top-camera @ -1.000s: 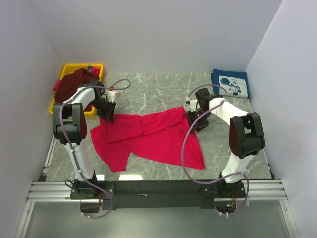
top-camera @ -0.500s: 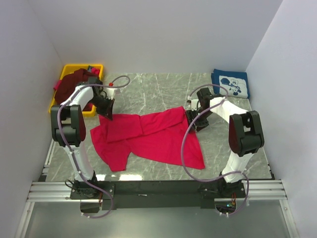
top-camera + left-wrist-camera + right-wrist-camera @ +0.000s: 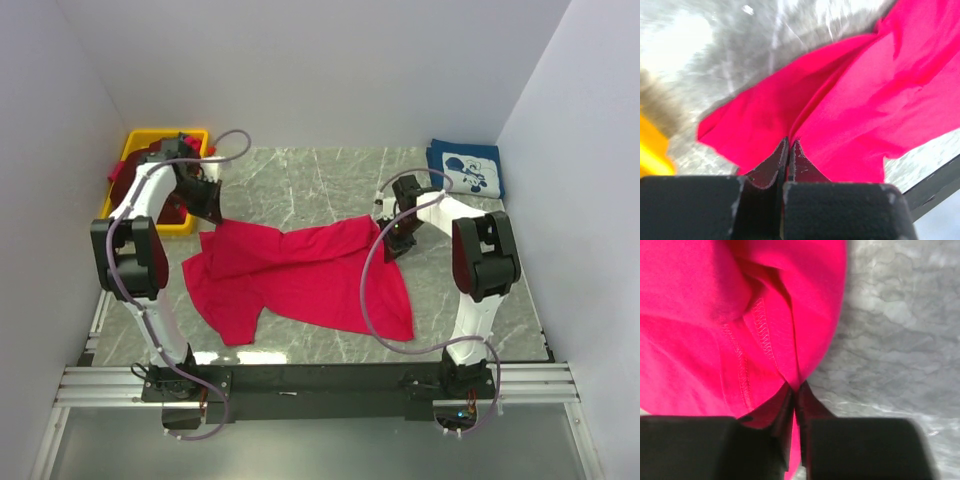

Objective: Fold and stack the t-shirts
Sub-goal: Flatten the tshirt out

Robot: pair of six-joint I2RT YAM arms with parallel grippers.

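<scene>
Spreading step: left gripper (image 3: 212, 212) and right gripper (image 3: 393, 240), jaws pinched tight on far corners of red shirt (image 3: 300, 280). Next move likely: pull it flat, then fold.

Overhead; wrist close-ups sharing red t-shirt (image 3: 300, 275)

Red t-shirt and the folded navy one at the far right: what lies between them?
In the top view, only the right gripper, jaws shut on the red t-shirt, and its cable, over bare marble table.
</scene>
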